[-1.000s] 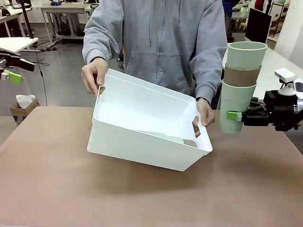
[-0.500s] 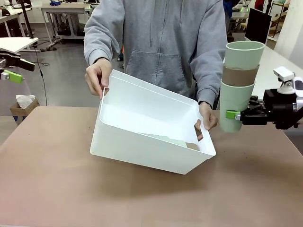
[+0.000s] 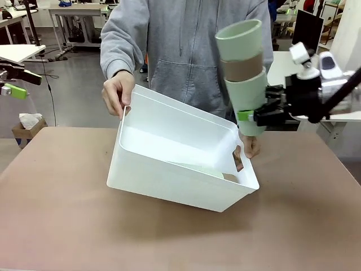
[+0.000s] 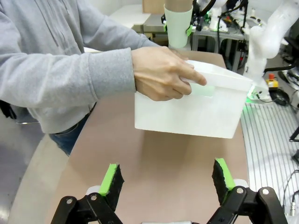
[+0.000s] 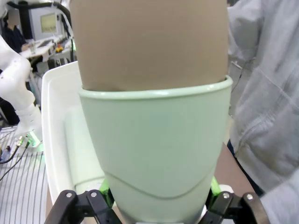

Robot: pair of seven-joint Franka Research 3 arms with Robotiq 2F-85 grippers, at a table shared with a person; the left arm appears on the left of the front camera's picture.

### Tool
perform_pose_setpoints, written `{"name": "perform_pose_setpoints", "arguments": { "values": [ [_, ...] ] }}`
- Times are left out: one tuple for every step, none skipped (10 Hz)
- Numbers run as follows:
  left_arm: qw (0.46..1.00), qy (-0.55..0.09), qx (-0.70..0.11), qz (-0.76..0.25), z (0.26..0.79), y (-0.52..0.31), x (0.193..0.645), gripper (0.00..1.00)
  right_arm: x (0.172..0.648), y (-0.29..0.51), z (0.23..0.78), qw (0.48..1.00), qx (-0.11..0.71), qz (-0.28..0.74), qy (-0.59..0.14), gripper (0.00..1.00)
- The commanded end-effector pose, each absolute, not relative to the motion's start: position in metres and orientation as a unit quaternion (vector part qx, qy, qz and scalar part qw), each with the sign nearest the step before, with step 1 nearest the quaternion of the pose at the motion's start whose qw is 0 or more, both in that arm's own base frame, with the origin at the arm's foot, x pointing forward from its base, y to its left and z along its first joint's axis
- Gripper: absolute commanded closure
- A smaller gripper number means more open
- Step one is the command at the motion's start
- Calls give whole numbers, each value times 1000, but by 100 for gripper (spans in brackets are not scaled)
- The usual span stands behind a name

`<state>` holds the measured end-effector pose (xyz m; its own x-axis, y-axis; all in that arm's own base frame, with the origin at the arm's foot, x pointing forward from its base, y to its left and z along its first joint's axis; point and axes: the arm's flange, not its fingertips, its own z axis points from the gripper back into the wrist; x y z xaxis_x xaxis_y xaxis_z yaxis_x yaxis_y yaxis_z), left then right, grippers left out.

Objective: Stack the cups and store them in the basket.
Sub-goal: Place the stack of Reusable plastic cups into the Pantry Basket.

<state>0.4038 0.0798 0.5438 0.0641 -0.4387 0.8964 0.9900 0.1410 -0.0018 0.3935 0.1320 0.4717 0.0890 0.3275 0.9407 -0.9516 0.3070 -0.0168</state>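
Gripping cup stack (image 3: 243, 76), right claw (image 3: 251, 117); person tilting basket (image 3: 169, 180)

Right gripper (image 3: 246, 117): clamped on the stack of cups (image 3: 243, 76), raised and tilted.
Left gripper (image 4: 168, 176): jaws wide apart, empty.
Person's hands (image 3: 117, 91): gripped both ends of the basket (image 3: 169, 169).

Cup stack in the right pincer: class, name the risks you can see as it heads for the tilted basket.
1. The right pincer grips only the bottom cup of the stack, which leans; the tan cup and top cup might slide out.
2. The person's hand holds the basket rim just below the stack, so it could get bumped.
3. The basket is tilted up on one edge, with cups already inside; a hard drop might jolt it.
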Motion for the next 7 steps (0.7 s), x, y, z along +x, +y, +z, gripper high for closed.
{"name": "perform_pose_setpoints", "arguments": {
  "values": [
    [640,-400,-349,-555,547,79,402,0,393,163,488,673,311,504,-443,15],
    [640,-400,-349,-555,547,79,402,0,393,179,491,683,288,518,-426,15],
    [640,-400,-349,-555,547,79,402,0,395,195,490,690,267,531,-412,15],
    [640,-400,-349,-555,547,79,402,0,396,209,488,698,244,545,-397,15],
    [640,-400,-349,-555,547,79,402,0,398,223,482,706,216,558,-379,15],
    [640,-400,-349,-555,547,79,402,0,402,234,475,715,188,566,-365,15],
    [640,-400,-349,-555,547,79,402,0,402,238,470,720,172,572,-354,15]
  ]
}}
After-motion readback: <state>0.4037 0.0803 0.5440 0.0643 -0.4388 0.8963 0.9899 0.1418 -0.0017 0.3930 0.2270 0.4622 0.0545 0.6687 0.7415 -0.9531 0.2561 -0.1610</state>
